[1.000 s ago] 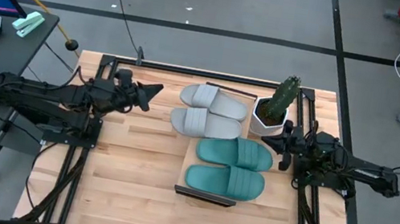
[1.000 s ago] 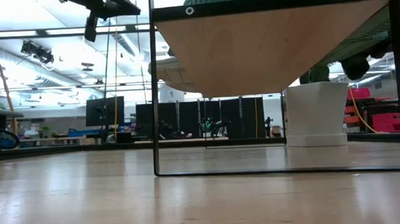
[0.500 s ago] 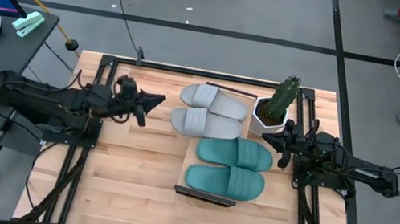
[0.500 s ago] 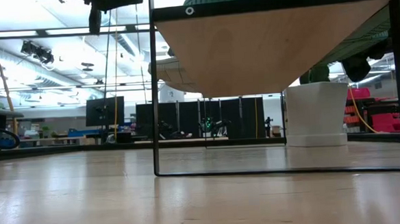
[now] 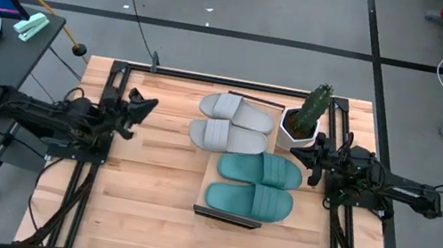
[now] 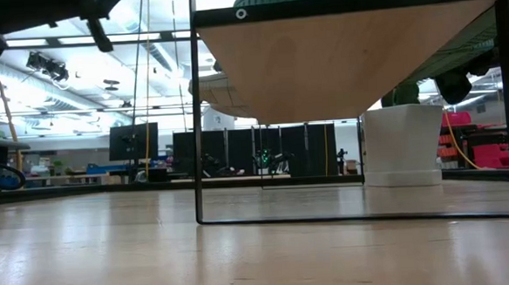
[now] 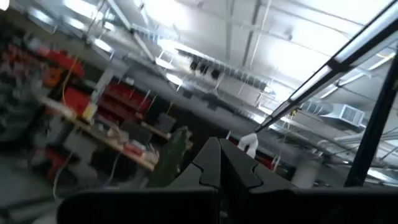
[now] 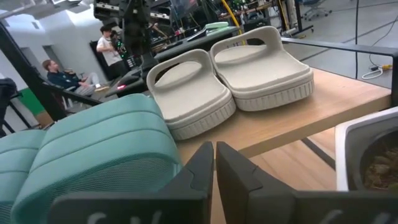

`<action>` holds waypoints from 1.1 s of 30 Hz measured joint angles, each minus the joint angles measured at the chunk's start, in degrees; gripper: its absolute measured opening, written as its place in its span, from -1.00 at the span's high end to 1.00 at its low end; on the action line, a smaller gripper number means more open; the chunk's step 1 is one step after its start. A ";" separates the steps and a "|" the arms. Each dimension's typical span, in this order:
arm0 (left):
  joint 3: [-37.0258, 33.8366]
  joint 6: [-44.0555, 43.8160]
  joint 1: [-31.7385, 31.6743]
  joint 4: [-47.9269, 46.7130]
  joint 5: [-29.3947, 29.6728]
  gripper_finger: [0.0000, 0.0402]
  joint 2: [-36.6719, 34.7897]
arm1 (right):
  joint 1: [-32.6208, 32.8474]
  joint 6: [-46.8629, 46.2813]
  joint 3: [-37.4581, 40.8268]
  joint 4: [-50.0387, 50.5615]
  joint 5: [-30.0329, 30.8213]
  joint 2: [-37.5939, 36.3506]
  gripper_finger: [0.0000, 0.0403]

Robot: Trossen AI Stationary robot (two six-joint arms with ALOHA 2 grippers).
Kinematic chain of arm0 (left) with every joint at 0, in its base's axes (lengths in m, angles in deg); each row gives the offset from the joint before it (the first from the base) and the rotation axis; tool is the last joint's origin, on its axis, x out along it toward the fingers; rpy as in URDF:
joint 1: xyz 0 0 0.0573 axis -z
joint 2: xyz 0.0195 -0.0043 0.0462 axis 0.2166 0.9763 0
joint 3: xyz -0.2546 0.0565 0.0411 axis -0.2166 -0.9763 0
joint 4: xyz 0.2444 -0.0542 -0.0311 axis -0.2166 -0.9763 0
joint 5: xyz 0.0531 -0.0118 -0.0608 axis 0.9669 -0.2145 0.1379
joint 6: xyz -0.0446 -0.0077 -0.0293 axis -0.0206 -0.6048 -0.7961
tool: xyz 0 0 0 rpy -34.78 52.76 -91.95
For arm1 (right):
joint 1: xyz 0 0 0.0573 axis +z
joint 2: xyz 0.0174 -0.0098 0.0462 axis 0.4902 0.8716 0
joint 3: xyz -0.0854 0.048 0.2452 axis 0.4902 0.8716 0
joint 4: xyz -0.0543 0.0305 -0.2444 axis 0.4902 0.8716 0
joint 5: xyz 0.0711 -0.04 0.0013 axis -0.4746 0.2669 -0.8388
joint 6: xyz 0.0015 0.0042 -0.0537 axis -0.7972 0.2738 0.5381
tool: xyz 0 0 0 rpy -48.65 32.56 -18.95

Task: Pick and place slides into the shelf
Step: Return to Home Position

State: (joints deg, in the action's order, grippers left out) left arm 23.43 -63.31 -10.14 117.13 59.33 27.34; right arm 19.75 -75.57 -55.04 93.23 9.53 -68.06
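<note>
Two light grey slides (image 5: 235, 110) (image 5: 218, 134) and two teal-green slides (image 5: 261, 169) (image 5: 249, 201) lie sole-down in a row on the shelf (image 5: 211, 173), a light-wood board with dark metal ends (image 5: 226, 218). The right wrist view shows the grey pair (image 8: 249, 65) beyond a teal strap (image 8: 93, 149). My left gripper (image 5: 146, 103) is shut and hangs near the table's left side, well clear of the slides; its wrist view (image 7: 219, 152) looks up at the ceiling. My right gripper (image 5: 295, 155) is shut just right of the shelf, beside the teal slide (image 8: 214, 152).
A white pot with a cactus (image 5: 303, 122) stands at the far right, close to my right gripper. The low view looks under the raised shelf (image 6: 346, 59) on its thin dark frame, with the pot (image 6: 403, 143) behind. Bare slatted tabletop (image 5: 148, 184) lies left of and nearer than the shelf.
My left gripper has drawn back from the grey slides toward the table's left edge, staying shut. The slides, the shelf and my right arm have kept still.
</note>
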 joint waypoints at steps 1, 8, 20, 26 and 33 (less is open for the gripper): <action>-0.30 1.00 -0.01 -0.10 -0.26 0.98 -1.42 | -0.02 -0.01 0.00 0.00 0.00 0.01 0.87; -3.96 3.03 -0.02 -2.03 -3.07 0.98 -12.39 | 0.00 0.00 0.00 0.00 0.01 0.02 0.87; -4.50 7.04 -0.02 -13.31 -8.03 0.98 -25.79 | 0.00 0.00 0.00 0.00 0.02 0.02 0.86; -4.50 8.44 -0.02 -22.92 -8.63 0.97 -32.30 | 0.00 0.00 0.00 0.00 0.01 0.02 0.86; -4.50 10.17 -0.07 -32.91 -8.54 0.98 -36.17 | 0.00 0.00 0.00 0.01 0.00 0.02 0.86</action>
State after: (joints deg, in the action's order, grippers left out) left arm 18.93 -53.15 -10.20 84.22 50.78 -8.83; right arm 19.75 -75.57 -55.04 93.24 9.53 -68.04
